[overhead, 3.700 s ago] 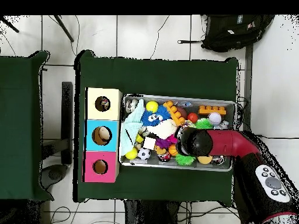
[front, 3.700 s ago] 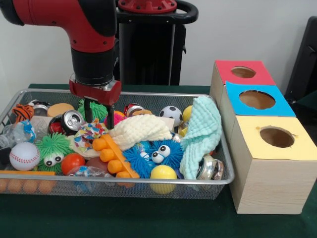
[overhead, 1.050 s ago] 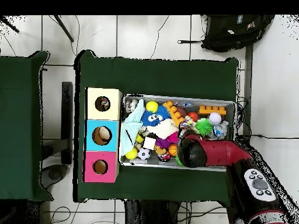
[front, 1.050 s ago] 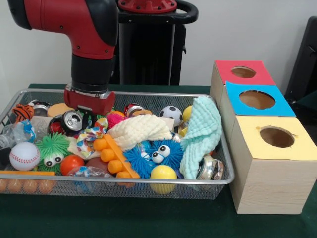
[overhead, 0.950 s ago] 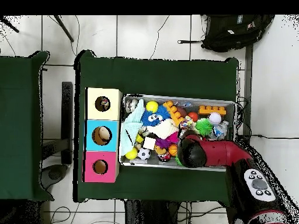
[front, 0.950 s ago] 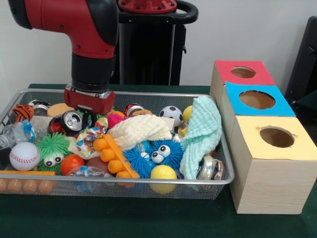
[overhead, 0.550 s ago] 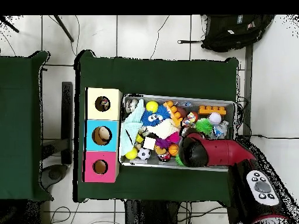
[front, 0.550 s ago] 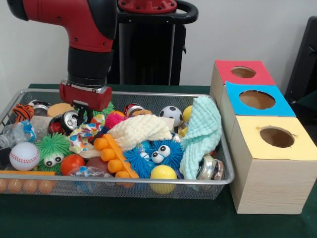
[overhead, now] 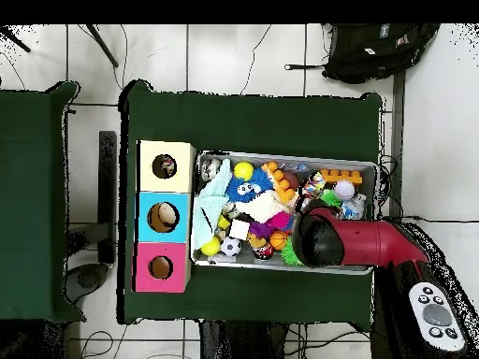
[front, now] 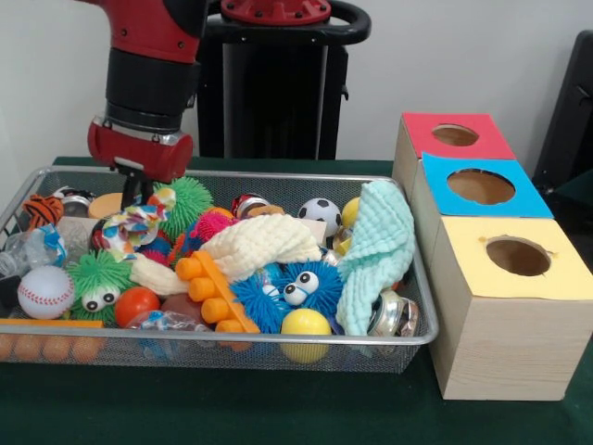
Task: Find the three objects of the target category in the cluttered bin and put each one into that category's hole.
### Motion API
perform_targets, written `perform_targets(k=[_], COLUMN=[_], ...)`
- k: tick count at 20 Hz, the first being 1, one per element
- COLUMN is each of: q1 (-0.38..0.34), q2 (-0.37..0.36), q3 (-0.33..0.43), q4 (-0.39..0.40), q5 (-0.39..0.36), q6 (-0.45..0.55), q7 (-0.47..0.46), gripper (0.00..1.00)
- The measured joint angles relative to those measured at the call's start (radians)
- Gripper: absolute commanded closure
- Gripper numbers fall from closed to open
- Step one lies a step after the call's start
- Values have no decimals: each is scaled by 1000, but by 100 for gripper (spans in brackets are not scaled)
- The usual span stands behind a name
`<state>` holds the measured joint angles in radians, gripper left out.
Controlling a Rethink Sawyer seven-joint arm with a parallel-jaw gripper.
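Note:
The wire mesh bin (front: 232,341) is full of toys; it also shows in the overhead view (overhead: 370,168). My gripper (front: 139,198) hangs below the red wrist over the bin's far left part. It is shut on a white fabric piece with multicoloured dots (front: 132,225), held just above the clutter. I can make out no other dotted pieces. The yellow-topped hole (front: 518,256) is in the nearest wooden box, right of the bin, and shows in the overhead view (overhead: 165,166). In the overhead view the arm (overhead: 351,241) covers the gripper.
A cream waffle cloth (front: 259,243) and a mint-green cloth (front: 378,250) lie across the bin's middle and right. A green spiky ball (front: 188,204) sits just right of the gripper. The blue-topped hole (front: 480,186) and the red-topped hole (front: 454,135) lie behind the yellow one.
The arm has risen and shifted to the picture's left in the front view. The dotted fabric piece has come up out of the clutter with it, uncovering the green spiky ball.

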<state>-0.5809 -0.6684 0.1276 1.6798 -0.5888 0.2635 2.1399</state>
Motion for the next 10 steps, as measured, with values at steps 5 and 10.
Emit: perform_targets(k=[5, 10], q1=[4, 20], q2=[-35, -63], q3=[0, 0], q4=[0, 1], q5=[29, 82], q6=[36, 86], q7=[0, 0], gripper=[100, 100])
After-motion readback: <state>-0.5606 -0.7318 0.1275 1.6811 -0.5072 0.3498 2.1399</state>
